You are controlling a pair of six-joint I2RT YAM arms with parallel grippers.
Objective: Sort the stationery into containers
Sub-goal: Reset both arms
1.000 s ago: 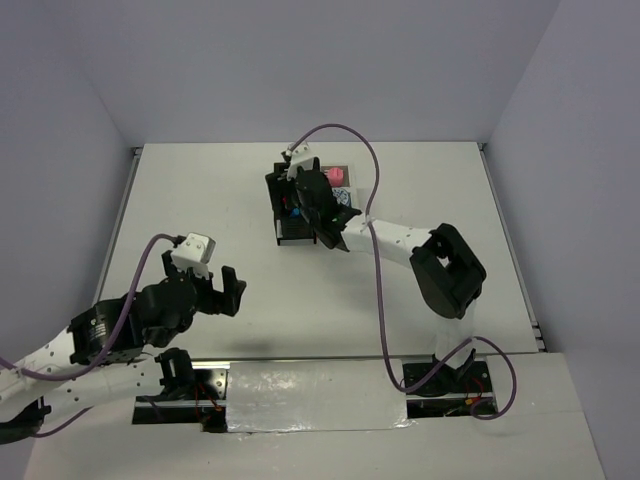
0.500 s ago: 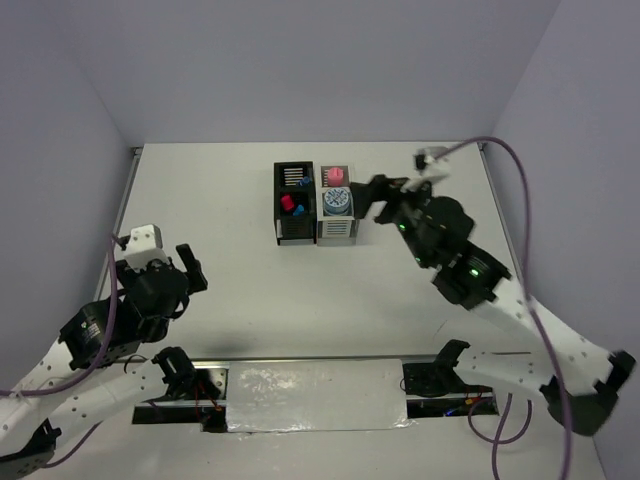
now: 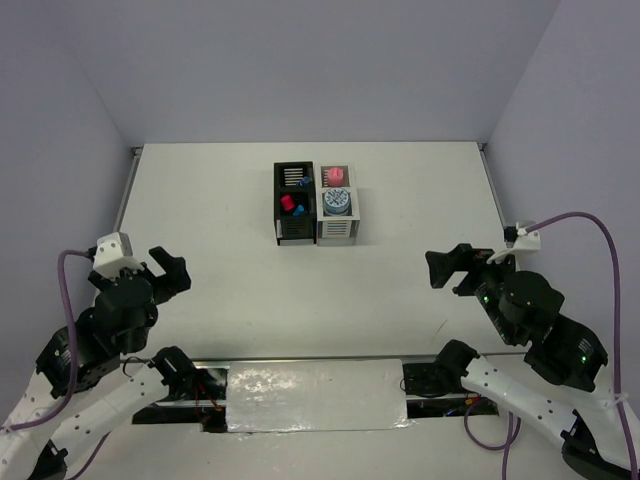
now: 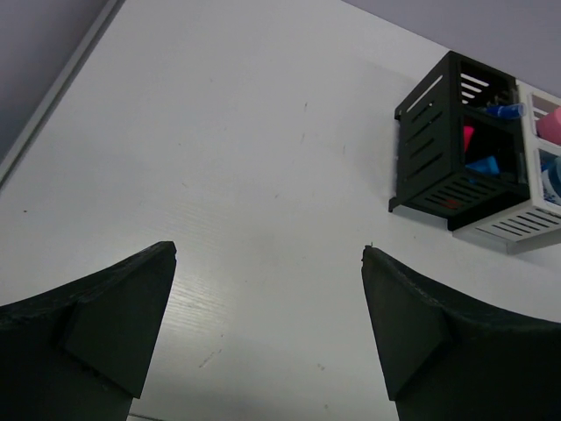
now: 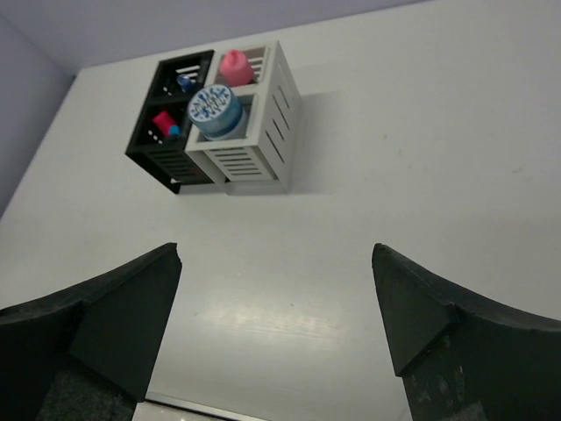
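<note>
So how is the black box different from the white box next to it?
The black organiser is dark and the white organiser is pale. The black organiser holds a pink-ended highlighter and a blue-ended highlighter; the white organiser holds a round blue-topped item and a pink tube. Seen from above, black sits left and white right. Both are slatted, about the same size, and stand touching.

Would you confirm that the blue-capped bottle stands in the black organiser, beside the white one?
Not quite: the blue-capped bottle stands in the white organiser, which sits beside the black organiser, as the right wrist view shows.
</note>
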